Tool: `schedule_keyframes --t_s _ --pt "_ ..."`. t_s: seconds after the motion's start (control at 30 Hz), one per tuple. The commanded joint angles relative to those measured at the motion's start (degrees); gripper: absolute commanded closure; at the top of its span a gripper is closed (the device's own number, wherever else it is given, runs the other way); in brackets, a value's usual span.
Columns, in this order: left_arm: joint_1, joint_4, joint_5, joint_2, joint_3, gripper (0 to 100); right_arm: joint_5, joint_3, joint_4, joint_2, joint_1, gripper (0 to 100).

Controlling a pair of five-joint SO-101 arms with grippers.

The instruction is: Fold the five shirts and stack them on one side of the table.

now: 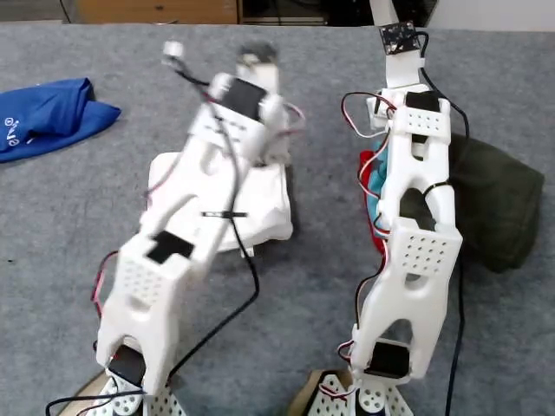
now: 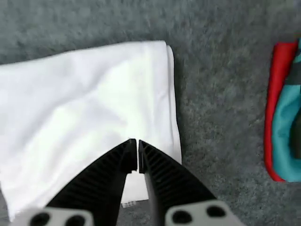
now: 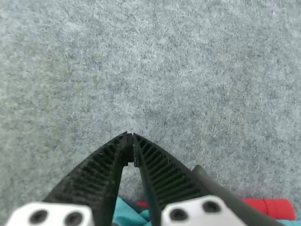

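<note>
**Left arm and white shirt, seen from the arm bases outward.** The left pincer (image 2: 137, 143) hangs directly above the white shirt (image 2: 84, 103). Its tips are closed together and no cloth is visible between them. They sit close to the shirt's folded edge, the one that faces the pile (image 1: 375, 212).

The white shirt lies flat on the grey tabletop (image 1: 295, 286) beneath the left arm. Its long axis appears to run side to side, toward the pile.

Beside the white shirt, with a strip of bare tabletop between, the pile holds a red shirt (image 2: 277, 94), a teal shirt (image 2: 288, 132) and a dark green shirt (image 1: 499, 204). The right arm stands over this pile. The right pincer (image 3: 130, 139) is also closed and empty, and it points at bare tabletop beyond the pile.

Farther off than the white shirt, on the side opposite the pile, a blue shirt (image 1: 52, 117) lies bunched and unfolded.

**Governing relation.** The white shirt lies straight below the left pincer, and the pile lies off its folded edge. The left arm is therefore judged the nearer one for the transfer across.
</note>
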Motion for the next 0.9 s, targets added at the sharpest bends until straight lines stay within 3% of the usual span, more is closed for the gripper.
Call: schedule_keyframes --t_s 0.0,0.2,0.3,0.5,0.63,0.87 --pt "-7.47 -0.62 -1.23 -4.18 1.32 97 -0.44 -0.84 -1.14 -0.22 0.40 99.4" --pt "-17.49 -11.43 -1.05 4.53 10.64 97 -0.44 -0.66 -1.14 -0.22 0.04 99.4" --pt "-20.04 -12.92 -1.05 8.40 11.08 97 -0.44 -0.66 -1.05 -0.22 0.04 99.4" --pt "-26.20 -12.92 -0.70 14.73 6.86 98 -0.18 -0.48 -0.88 -0.22 -0.66 99.4" --pt "-29.54 -12.48 3.43 17.27 4.13 97 0.00 -0.75 0.53 -0.48 -1.80 99.4" --pt "-26.81 -6.77 3.69 17.19 -1.23 97 0.35 -7.34 13.19 -7.60 -9.71 99.4"
